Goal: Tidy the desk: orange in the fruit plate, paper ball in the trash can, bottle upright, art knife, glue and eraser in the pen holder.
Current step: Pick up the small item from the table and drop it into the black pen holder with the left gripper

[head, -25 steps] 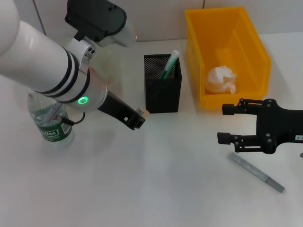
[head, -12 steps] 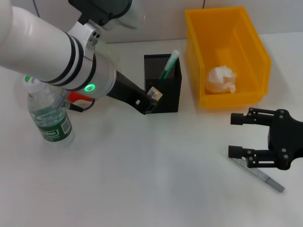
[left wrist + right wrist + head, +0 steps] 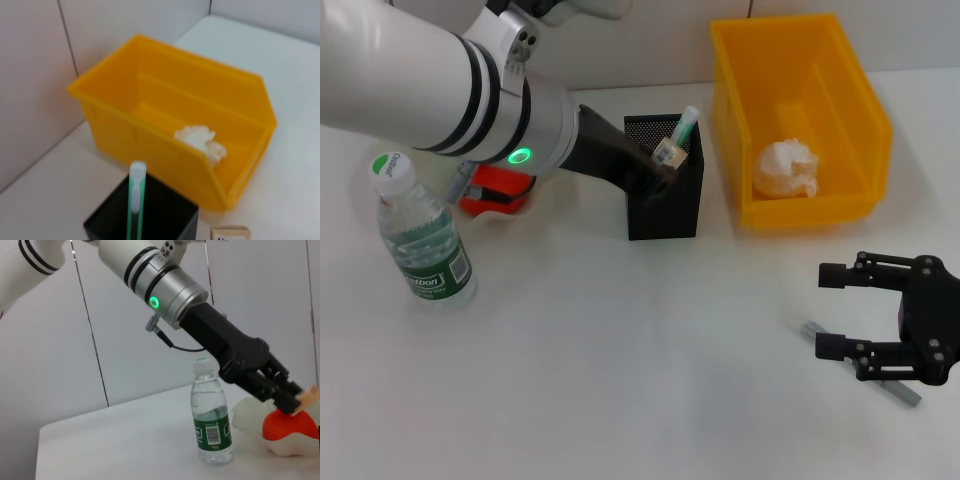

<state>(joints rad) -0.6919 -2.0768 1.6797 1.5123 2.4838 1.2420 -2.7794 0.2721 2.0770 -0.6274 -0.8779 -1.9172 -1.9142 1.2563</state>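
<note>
hidden: the plate (image 3: 485, 215) is mostly behind the left arm in the head view, only a pale edge showing; the orange (image 3: 492, 190) shows as a red-orange patch under the arm. the knife (image 3: 865, 365) is partly covered by the right gripper (image 3: 832, 311).
cut off: the left wrist view shows only a corner of the eraser (image 3: 230, 233) at its edge, and none of its own fingers.
left gripper: (image 3: 663, 163) over the holder (image 3: 664, 205), fingers closed on the small tan eraser (image 3: 669, 154), which sits at the holder's rim level beside the glue (image 3: 681, 135).
right gripper: raised over the table (image 3: 620, 380) near the grey knife, fingers spread wide, holding nothing.
only in right wrist view: the orange (image 3: 290, 427) lying in the white plate (image 3: 272, 440), just beside the upright bottle (image 3: 211, 412); the left gripper (image 3: 295, 402) seen side-on pinching the eraser (image 3: 309, 396).
in both head and left wrist views: the bin (image 3: 175, 120) interior from above, paper ball (image 3: 201, 141) on its floor.
materials: holder is black mesh, square; bin (image 3: 800, 120) is yellow plastic, rectangular; paper ball (image 3: 788, 168) is white and crumpled; bottle (image 3: 420, 235) is clear plastic with green label and white cap; glue is a slim green-and-white stick leaning in the holder.
</note>
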